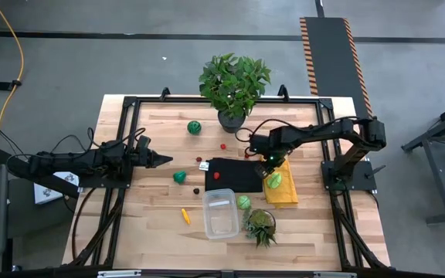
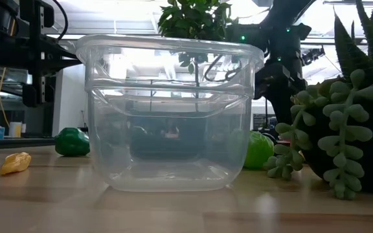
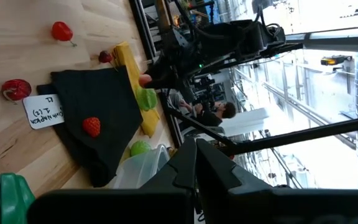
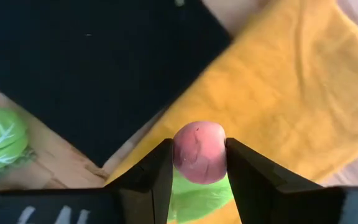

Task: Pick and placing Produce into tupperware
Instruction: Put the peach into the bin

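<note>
My right gripper [image 1: 269, 161] hangs over the seam of the black cloth [image 1: 234, 176] and the yellow cloth [image 1: 283, 191], shut on a small pink round produce piece [image 4: 199, 152]. The clear tupperware [image 1: 219, 213] stands on the table nearer the front edge, with nothing in it. Loose produce lies around: green pieces [image 1: 195, 127] [image 1: 179, 177] [image 1: 243, 202], another green piece [image 1: 275, 181] on the yellow cloth, a red berry [image 1: 216, 175] on the black cloth, and an orange stick [image 1: 185, 215]. My left gripper [image 1: 161, 160] waits shut at the table's left. My right gripper pinches the pink piece by its two opposite sides [image 4: 178, 155] between its two fingers. The fingers come from above, pointing steeply down. The piece hangs clear above the yellow cloth.
A potted leafy plant [image 1: 234, 85] stands at the far edge and a spiky succulent [image 1: 261, 226] right beside the tupperware. Small red berries [image 1: 223, 145] [image 1: 201, 161] and a dark one [image 1: 196, 190] lie on the wood. A white label [image 3: 44, 113] lies by the black cloth.
</note>
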Robot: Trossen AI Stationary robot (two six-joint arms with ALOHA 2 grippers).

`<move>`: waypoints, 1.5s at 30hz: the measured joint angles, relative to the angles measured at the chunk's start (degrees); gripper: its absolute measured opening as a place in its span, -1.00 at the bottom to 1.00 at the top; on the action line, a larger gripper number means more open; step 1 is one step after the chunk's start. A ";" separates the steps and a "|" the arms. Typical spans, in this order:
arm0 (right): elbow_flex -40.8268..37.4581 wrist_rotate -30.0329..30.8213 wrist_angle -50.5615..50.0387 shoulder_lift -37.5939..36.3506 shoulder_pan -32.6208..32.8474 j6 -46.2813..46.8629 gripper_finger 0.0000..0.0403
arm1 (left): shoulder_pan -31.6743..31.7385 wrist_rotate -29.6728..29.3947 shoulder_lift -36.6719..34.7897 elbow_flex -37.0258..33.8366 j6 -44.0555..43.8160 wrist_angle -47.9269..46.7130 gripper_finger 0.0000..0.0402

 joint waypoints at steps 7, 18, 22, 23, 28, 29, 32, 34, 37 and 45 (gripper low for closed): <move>0.00 -1.32 3.44 -0.12 2.72 1.56 -0.39 | 0.00 -0.01 0.00 -0.02 -0.02 -0.01 -1.00; 5.45 -1.60 6.39 -2.33 4.73 0.86 -0.39 | 0.00 -0.02 0.00 -0.02 -0.06 -0.02 -1.00; 9.02 -1.29 6.31 -2.49 5.41 -1.74 -0.39 | 0.00 -0.02 0.00 -0.01 -0.07 -0.03 -1.00; 9.85 -1.24 6.46 -2.49 5.66 -2.66 -0.39 | 0.00 -0.02 0.00 -0.02 -0.07 -0.04 -1.00; 13.35 -1.25 7.56 -2.49 7.46 -6.38 -0.39 | 0.00 -0.02 0.00 -0.02 -0.07 -0.02 -1.00; 14.01 -1.27 7.88 -2.49 7.80 -6.67 -0.39 | 0.00 -0.02 0.00 -0.02 -0.09 -0.02 -1.00; 15.71 -1.27 8.37 -2.49 8.96 -6.99 -0.39 | 0.00 -0.02 0.00 -0.01 -0.09 -0.02 -1.00; 16.55 -1.43 9.21 -2.49 9.84 -7.01 -0.39 | 0.01 -0.02 0.00 -0.02 -0.09 -0.02 -1.00; 16.96 -3.23 12.86 -2.49 11.38 -6.80 -0.39 | 0.01 0.03 0.00 -0.02 -0.09 -0.02 -1.00; 16.96 -3.70 26.23 -1.44 16.48 -3.23 -0.39 | 0.01 5.39 0.00 -0.01 -0.13 1.02 -1.00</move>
